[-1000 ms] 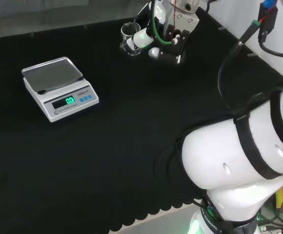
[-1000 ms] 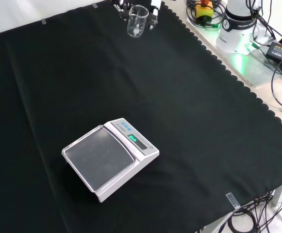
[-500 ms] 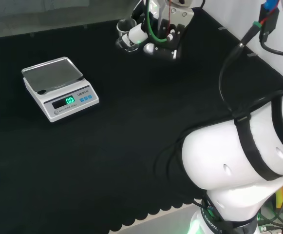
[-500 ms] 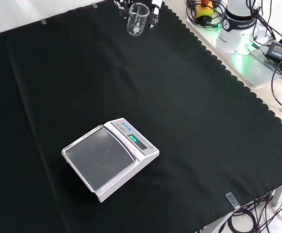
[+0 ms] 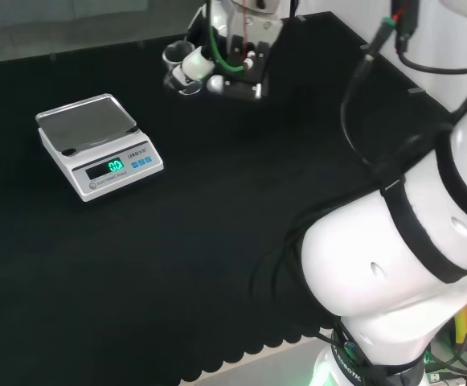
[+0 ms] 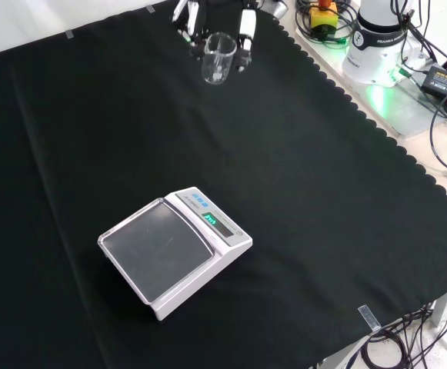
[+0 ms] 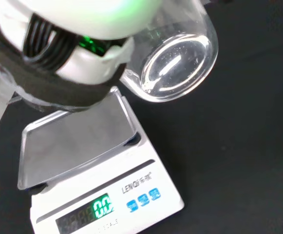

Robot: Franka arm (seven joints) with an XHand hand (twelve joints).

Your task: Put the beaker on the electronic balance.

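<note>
Beaker: clear glass beaker [image 6: 218, 58], upper middle of the front view, off the counter [image 6: 300, 192].
Hand: hand [image 6: 242, 34], fingers curled round the beaker.
Balance: electronic balance [image 6: 173, 250], lower left, well apart, pan bare.
Change: hand and beaker have moved left in the head view.

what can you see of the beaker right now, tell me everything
The beaker is a small clear glass vessel with a pouring spout, and looks empty. The robot hand holds it, fingers curled round its wall, lifted off the black cloth near the far edge in the front view. It stands about upright, well away from the electronic balance, not yet over the pan.
</note>
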